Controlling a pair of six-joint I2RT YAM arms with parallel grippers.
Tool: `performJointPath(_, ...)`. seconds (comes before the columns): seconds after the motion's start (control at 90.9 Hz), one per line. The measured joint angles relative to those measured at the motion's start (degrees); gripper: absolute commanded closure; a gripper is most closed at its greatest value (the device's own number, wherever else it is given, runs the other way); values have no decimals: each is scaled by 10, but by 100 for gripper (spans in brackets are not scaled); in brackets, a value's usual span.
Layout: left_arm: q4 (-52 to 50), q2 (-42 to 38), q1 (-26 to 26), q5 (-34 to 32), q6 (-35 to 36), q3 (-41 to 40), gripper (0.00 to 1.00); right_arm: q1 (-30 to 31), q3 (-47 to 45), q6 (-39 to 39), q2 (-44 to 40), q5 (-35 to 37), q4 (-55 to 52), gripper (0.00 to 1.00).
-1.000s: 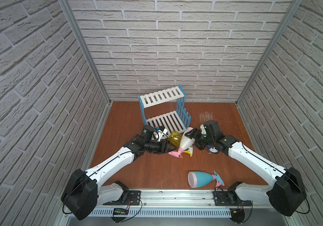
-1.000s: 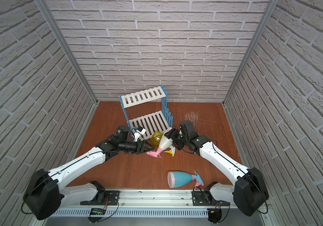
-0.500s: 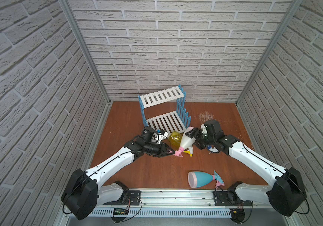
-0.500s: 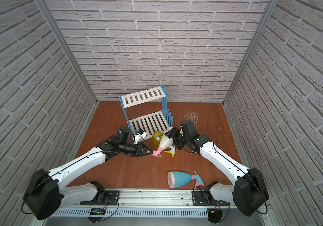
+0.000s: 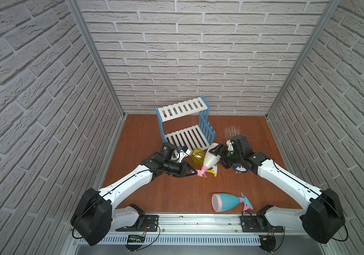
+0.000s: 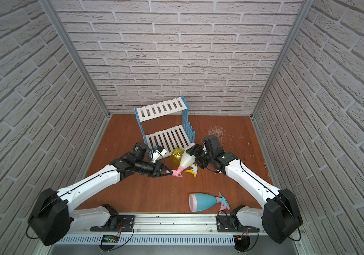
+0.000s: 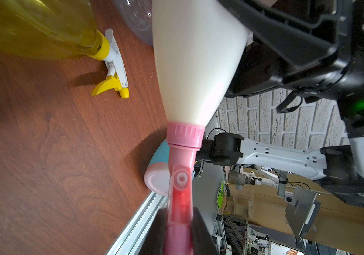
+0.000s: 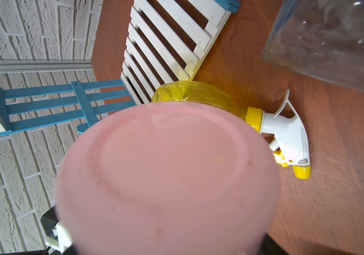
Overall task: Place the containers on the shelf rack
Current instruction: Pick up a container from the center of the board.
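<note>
Cream-white bottle (image 5: pixel 209 157), trigger (image 7: pixel 180 198) in left hand (image 5: pixel 196 173), base (image 8: pixel 167 176) in right hand (image 5: pixel 218 152)

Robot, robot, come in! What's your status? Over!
Left gripper shut on pink trigger of cream bottle. Right gripper clamped on its base. Not on shelf rack yet. Yellow bottle lying at rack's front.
</note>
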Motion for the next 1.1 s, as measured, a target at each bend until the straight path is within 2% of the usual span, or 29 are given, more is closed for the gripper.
performJointPath(0.077,0,2,0,0,0,0,100,0,0,0,3,-2,0,19)
performJointPath(0.187,0,3,0,1,0,1,100,0,0,-1,4,-2,0,0)
performJointPath(0.385,-5,5,4,-6,-3,2,100,-1,0,-3,-6,-1,-14,1)
performJointPath(0.583,-22,-5,24,-5,-29,8,100,-17,11,-47,-73,15,-88,1)
performJointPath(0.704,-57,-10,39,-5,-62,37,100,-19,48,-127,-106,35,-129,0)
performJointPath(0.88,-111,-17,65,-6,-113,88,100,-6,68,-279,-131,39,-114,6)
performJointPath(1.1,-150,-47,97,-23,-183,106,100,66,11,-498,-151,38,4,13)
